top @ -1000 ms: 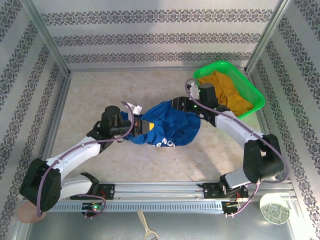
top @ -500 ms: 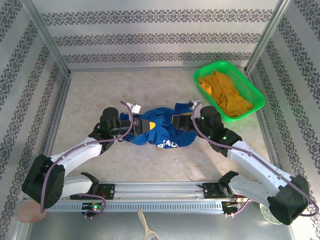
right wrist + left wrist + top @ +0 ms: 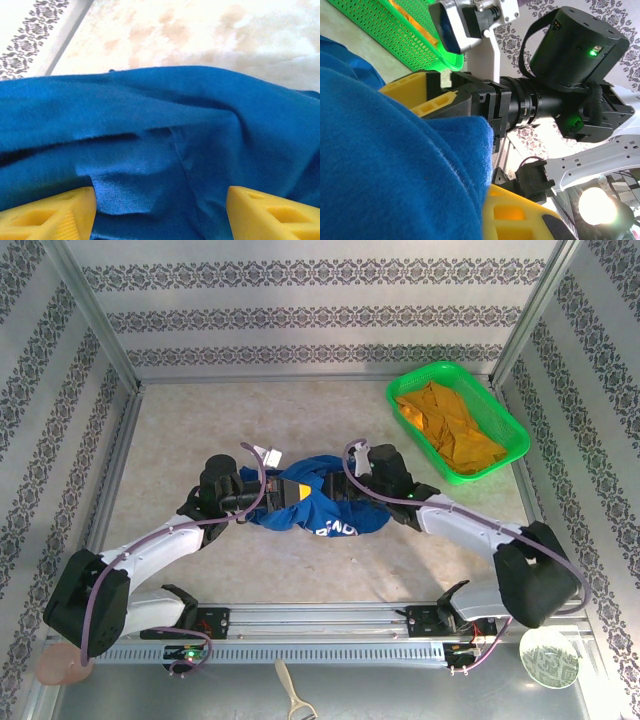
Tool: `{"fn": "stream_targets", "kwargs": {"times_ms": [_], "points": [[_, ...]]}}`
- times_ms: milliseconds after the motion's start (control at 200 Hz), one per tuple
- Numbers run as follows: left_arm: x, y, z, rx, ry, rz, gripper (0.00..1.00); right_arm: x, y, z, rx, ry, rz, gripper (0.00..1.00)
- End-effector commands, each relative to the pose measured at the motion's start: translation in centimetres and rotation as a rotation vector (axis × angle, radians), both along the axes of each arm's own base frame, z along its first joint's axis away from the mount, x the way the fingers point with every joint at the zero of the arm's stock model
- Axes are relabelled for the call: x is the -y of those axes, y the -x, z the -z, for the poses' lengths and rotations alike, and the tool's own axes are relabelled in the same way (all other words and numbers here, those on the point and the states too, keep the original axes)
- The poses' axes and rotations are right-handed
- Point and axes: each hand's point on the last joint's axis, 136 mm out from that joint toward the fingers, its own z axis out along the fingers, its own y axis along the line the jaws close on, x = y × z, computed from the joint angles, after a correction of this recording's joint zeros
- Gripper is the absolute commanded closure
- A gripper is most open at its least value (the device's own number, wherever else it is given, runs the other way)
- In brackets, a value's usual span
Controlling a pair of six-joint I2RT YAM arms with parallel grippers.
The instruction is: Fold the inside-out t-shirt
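Note:
The inside-out t-shirt lies crumpled in a royal-blue heap in the middle of the table, white lettering showing on its near edge. My left gripper is shut on the shirt's left side; in the left wrist view blue cloth is bunched between the yellow fingers. Over the heap's middle, my right gripper stands open. In the right wrist view its yellow fingertips are wide apart, with shirt fabric lying between and ahead of them.
A green basket with an orange-yellow garment stands at the back right, also seen as the green basket behind my left fingers. Patterned walls and metal posts ring the table. The arms' rail runs along the near edge.
My right arm swung from the shirt's back edge down to the shirt's middle, and its jaws have spread wider. The shirt heap has drawn in a little. The left gripper has kept its grip.

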Motion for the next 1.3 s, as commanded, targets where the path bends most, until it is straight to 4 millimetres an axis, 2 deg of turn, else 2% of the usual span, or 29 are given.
{"fn": "stream_targets", "kwargs": {"times_ms": [0, 40, 75, 155, 220, 370, 480, 575, 639, 674, 699, 764, 789, 819, 989, 1079, 1149, 1299], "points": [[-0.2, 0.0, -2.2, 0.064, 0.042, 0.010, 1.00, -2.9, -0.7, -2.4, 0.072, -0.097, -0.102, 0.33], [-0.1, -0.1, -2.0, 0.060, 0.040, 0.011, 1.00, -3.6, -0.9, -2.5, 0.070, -0.117, -0.124, 0.38], [-0.1, -0.1, -1.9, 0.058, 0.040, 0.008, 1.00, -4.2, -1.0, -2.4, 0.061, -0.131, -0.146, 0.46], [-0.2, -0.5, -1.9, 0.060, 0.046, -0.009, 1.00, -5.0, -1.5, -2.2, 0.045, -0.160, -0.174, 0.76], [-0.6, -1.0, -1.8, 0.061, 0.045, -0.037, 1.00, -4.3, -2.3, -2.7, 0.050, -0.181, -0.145, 1.00], [-2.2, -1.9, -0.7, 0.043, 0.058, -0.110, 1.00, 1.1, -4.1, -5.0, 0.085, -0.238, 0.032, 1.00], [-3.7, -2.6, 0.9, 0.024, 0.047, -0.183, 1.00, 4.3, -3.7, -7.2, 0.123, -0.255, 0.104, 1.00], [-4.6, -3.1, 2.4, 0.002, 0.031, -0.221, 1.00, 5.8, -2.7, -8.9, 0.154, -0.259, 0.126, 1.00], [-4.8, -3.4, 3.2, -0.014, 0.024, -0.230, 1.00, 6.2, -2.1, -9.9, 0.170, -0.268, 0.124, 1.00], [-4.9, -3.5, 3.4, -0.018, 0.022, -0.231, 0.94, 6.3, -1.9, -10.3, 0.175, -0.273, 0.123, 1.00], [-5.0, -3.6, 3.7, -0.026, 0.017, -0.235, 0.86, 6.3, -1.7, -10.5, 0.176, -0.277, 0.121, 1.00], [-5.2, -3.9, 3.9, -0.033, 0.008, -0.247, 0.47, 6.1, -1.4, -11.1, 0.178, -0.288, 0.111, 1.00], [-5.3, -4.0, 3.9, -0.032, 0.002, -0.254, 0.38, 6.1, -1.3, -11.3, 0.179, -0.290, 0.108, 1.00], [-5.4, -4.1, 3.9, -0.028, -0.006, -0.262, 0.33, 6.0, -1.2, -11.5, 0.183, -0.293, 0.105, 1.00], [-5.6, -3.9, 2.0, 0.028, -0.096, -0.294, 0.29, 5.3, -1.0, -11.5, 0.173, -0.284, 0.081, 1.00], [-4.8, -3.7, 1.0, 0.093, -0.215, -0.303, 0.28, 4.7, -0.7, -11.7, 0.172, -0.281, 0.063, 1.00], [-3.7, -3.5, 1.2, 0.139, -0.344, -0.290, 0.28, 4.4, -0.5, -11.7, 0.173, -0.273, 0.053, 1.00], [-1.3, -4.6, 2.6, 0.227, -0.570, -0.276, 0.28, 4.0, -0.1, -12.2, 0.181, -0.262, 0.041, 1.00]]}}
